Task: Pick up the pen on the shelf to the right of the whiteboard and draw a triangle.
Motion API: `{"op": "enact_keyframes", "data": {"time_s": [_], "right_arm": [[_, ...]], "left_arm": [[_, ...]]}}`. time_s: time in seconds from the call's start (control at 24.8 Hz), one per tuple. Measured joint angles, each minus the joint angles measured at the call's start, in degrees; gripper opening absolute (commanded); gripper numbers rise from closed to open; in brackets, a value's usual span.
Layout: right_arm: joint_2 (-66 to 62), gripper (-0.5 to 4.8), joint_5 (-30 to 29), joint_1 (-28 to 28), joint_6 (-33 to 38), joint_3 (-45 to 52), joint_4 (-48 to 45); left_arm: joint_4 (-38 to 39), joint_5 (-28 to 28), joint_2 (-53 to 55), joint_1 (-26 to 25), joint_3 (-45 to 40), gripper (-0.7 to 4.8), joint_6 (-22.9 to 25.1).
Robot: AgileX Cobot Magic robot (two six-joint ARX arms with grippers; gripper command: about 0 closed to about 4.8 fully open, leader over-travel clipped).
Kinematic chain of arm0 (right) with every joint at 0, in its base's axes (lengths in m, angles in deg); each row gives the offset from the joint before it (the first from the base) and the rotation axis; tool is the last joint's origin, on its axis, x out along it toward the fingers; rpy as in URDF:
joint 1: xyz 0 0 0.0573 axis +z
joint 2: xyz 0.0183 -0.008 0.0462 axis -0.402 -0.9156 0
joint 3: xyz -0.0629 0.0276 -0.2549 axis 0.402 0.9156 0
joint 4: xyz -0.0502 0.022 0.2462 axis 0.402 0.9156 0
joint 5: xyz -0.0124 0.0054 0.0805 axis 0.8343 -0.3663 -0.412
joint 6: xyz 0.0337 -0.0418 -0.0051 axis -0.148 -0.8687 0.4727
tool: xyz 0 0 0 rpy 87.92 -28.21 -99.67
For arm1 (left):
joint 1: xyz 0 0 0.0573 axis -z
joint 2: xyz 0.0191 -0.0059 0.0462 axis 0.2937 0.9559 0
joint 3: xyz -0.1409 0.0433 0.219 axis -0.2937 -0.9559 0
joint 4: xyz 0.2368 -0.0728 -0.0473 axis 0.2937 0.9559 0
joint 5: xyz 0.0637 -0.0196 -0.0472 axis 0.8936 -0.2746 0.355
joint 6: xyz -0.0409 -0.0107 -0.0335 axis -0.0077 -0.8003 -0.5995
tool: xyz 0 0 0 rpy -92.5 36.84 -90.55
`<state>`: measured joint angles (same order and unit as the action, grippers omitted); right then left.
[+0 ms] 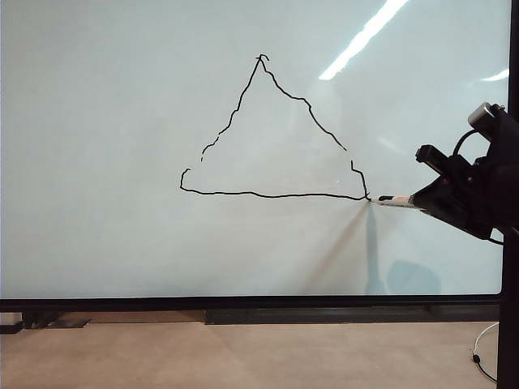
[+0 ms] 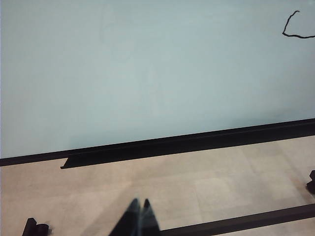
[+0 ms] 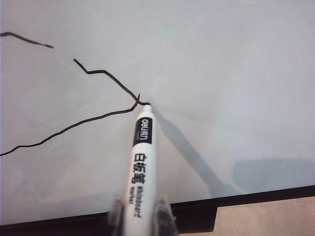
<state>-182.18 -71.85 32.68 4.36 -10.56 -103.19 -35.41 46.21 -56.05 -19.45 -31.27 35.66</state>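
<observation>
Triangle [image 1: 272,130] upper centre on whiteboard [image 1: 97,162]; pen [image 1: 397,200] tip at its lower-right corner, right hand [image 1: 434,203] at frame right; left hand [image 2: 139,216] low, before board.

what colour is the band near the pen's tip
Black with white lettering, on the white pen; the right wrist view shows it best.

Right gripper [image 1: 418,200] was matte black and angular, a silver-capped cylinder and looping black cable behind it, left gripper [image 2: 140,209] showed dark pointed fingertips.
</observation>
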Motion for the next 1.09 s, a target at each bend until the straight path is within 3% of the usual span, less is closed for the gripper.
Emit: {"op": "enact_keyframes", "data": {"time_s": [0.24, 0.44, 0.73, 1.09], "right_arm": [[8.15, -0.06, 0.37, 1.81, -1.75, 6.56, 0.24], [23.41, -0.06, 3.61, 0.57, -7.26, 15.17, 0.87], [42.91, -0.06, -1.51, -6.97, -13.70, 18.18, 17.27], [55.52, -0.06, -1.92, -9.68, -18.05, 19.52, 29.11]], "left_arm": [[0.00, 0.00, 0.00, 0.00, 0.00, -0.05, 0.00], [0.02, 0.02, 0.00, 0.00, 0.00, -0.05, 0.00], [0.00, 0.04, 0.00, 0.00, 0.00, -0.05, 0.00], [0.00, 0.00, 0.00, 0.00, 0.00, -0.05, 0.00]]}}
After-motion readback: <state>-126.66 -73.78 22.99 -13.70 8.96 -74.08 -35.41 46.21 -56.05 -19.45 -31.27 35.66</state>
